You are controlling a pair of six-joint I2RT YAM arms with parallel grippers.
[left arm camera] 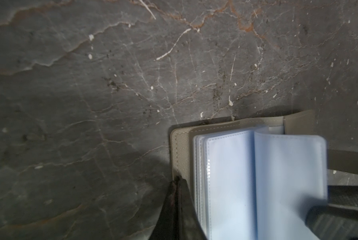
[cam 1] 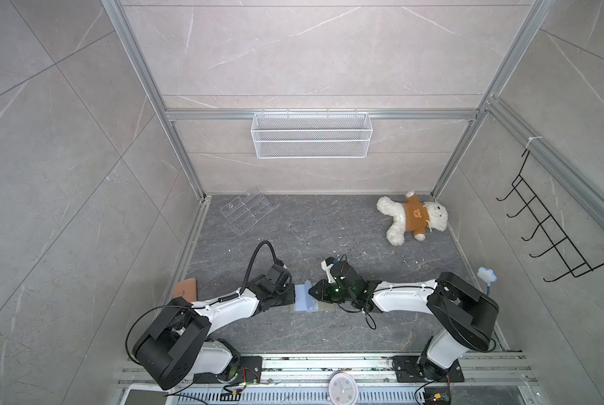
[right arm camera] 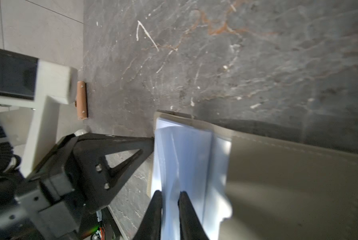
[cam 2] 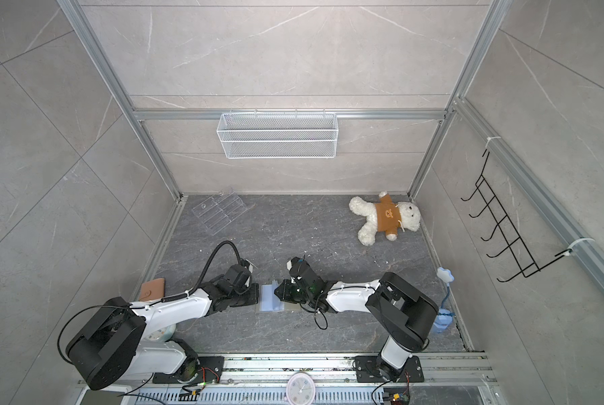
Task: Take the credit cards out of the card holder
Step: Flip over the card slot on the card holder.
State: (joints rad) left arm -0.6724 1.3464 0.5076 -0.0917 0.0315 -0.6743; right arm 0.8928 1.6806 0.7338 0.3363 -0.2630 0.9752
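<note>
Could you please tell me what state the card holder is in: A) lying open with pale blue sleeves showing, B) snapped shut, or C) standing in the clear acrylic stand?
A: the card holder lies open in both top views, its pale blue sleeves fanned out in the left wrist view.

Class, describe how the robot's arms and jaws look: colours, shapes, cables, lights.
The left arm and right arm have white rounded links joined by black joint housings. A ribbed black hose runs along the left one; thin black cables loop at the right wrist, where green lights glow. The left gripper has black triangular jaws with cut-outs; the right gripper has black tapered ones.
</note>
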